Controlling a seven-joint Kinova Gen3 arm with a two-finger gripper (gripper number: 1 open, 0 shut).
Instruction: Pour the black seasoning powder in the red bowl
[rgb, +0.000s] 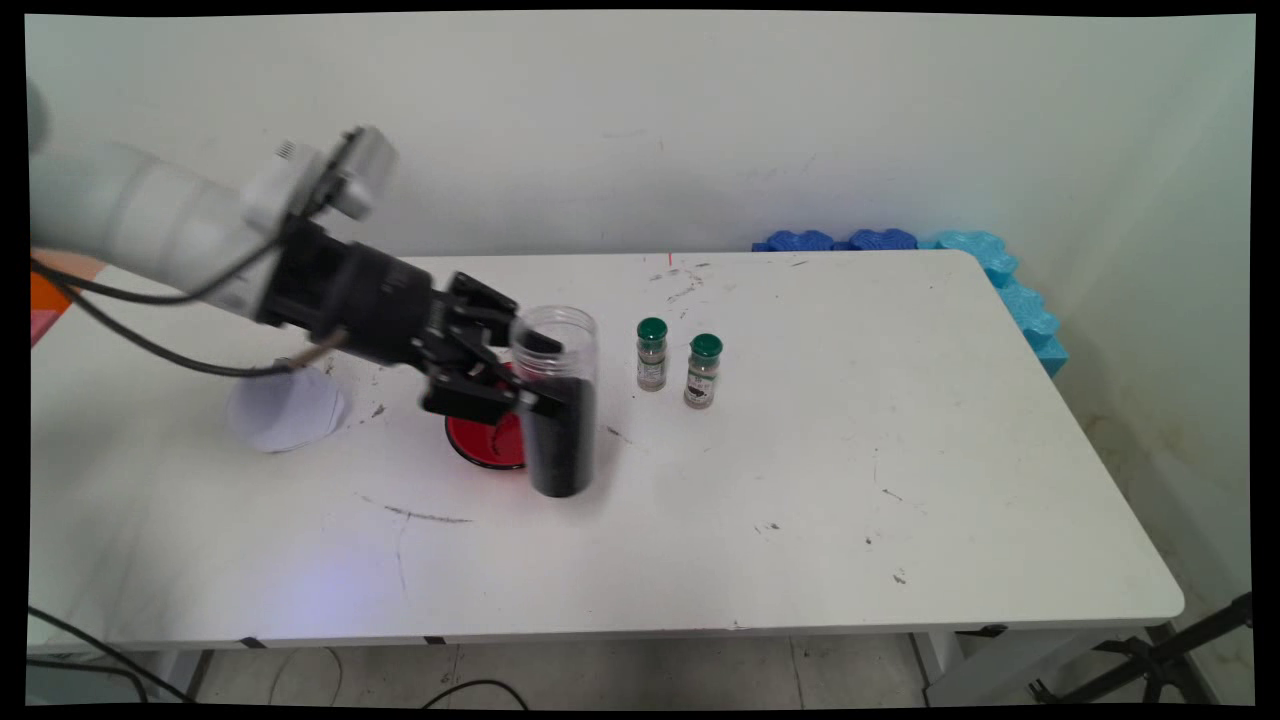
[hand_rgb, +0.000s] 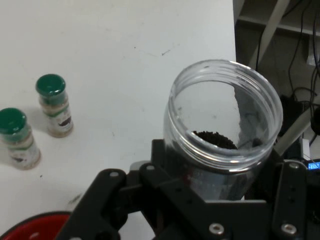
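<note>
Clamped on the clear jar (rgb: 556, 400), the black gripper (rgb: 520, 385) reaches in from the left, one finger on each side of the jar's body about halfway up. In the hand view the gripper (hand_rgb: 220, 197) shows its linkage wrapped closely round the jar (hand_rgb: 222, 125) below the rim. The jar stands with its long axis near upright, tilted slightly, mouth pointing up and uncovered. Dark granular stuff (hand_rgb: 215, 140) fills its lower part; the upper part is see-through. Whether its base touches the white table (rgb: 900, 480) I cannot tell. Just behind and left of the jar lies a red bowl (rgb: 480, 440), partly hidden by gripper and jar. Right of the jar, near but apart, stand two small green-capped spice bottles (rgb: 652, 355), (rgb: 703, 371), both upright, holding pale contents. A flat white paper disc (rgb: 285, 408) lies farther left.
</note>
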